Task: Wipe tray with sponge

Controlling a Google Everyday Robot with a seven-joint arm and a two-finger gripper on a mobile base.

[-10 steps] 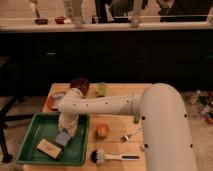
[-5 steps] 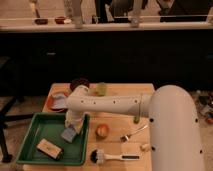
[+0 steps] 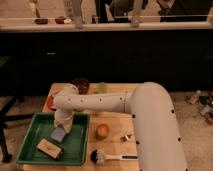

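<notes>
Brush [image 3: 107, 157]: table front, outside tray.
Tan block [image 3: 50, 148]: near-left tray floor, just beside sponge; it limits strokes.
Sponge [image 3: 59, 133]: on tray floor, centre-left, under gripper.
Gripper [image 3: 63, 126]: down at sponge; hold cannot be told.
Tray [image 3: 78, 145]: raised rim bounds travel; open floor lies right.
Step, as judged: wiping. The next stroke calls for rightward travel, clear of block.

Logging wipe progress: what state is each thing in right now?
tray: flat on the table, holding sponge and block
sponge: lying in the tray, under the hand
hand: down inside the tray, low over the sponge
tan block: lying in the tray, towards the front
orange: on the table, outside the tray
brush: lying flat on the table
</notes>
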